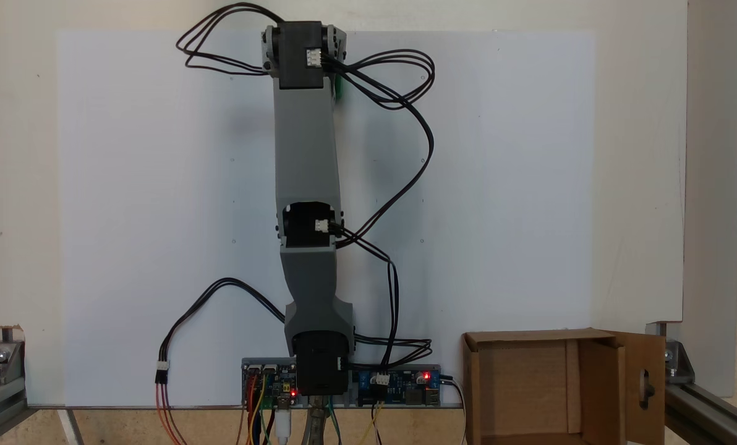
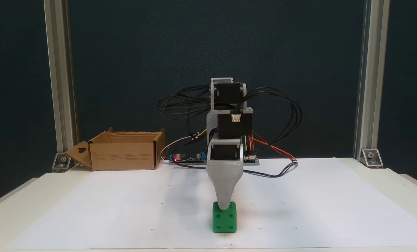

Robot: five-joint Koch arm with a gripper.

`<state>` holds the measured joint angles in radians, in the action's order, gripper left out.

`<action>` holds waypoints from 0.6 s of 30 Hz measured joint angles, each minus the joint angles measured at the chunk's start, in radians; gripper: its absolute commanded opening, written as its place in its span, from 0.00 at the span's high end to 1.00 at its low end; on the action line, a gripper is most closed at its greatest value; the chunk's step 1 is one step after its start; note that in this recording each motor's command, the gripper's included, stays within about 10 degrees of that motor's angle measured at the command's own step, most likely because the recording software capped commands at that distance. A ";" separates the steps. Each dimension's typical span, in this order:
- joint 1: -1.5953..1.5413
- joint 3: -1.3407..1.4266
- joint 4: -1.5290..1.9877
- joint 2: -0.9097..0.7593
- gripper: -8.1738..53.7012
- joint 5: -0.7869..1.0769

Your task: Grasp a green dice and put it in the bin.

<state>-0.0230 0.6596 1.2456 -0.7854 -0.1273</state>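
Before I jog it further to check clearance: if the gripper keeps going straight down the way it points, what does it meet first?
The green dice: the gripper points down with its tip already at the dice's top. Whether it touches is unclear.

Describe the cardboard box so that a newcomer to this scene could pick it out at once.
Start at the white paper sheet covering the table, then find the circuit boards at the arm's base. The bin stands beside them: an open brown box, one flap with a slot-shaped hole.
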 measured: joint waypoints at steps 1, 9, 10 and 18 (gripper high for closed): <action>0.000 0.000 -0.002 0.008 0.17 0.000; 0.000 0.000 -0.029 0.023 0.17 0.000; 0.000 0.005 -0.037 0.025 0.17 0.000; 0.000 0.052 -0.094 0.026 0.17 0.002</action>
<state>-0.0230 0.7118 1.1520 -0.7593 -0.1258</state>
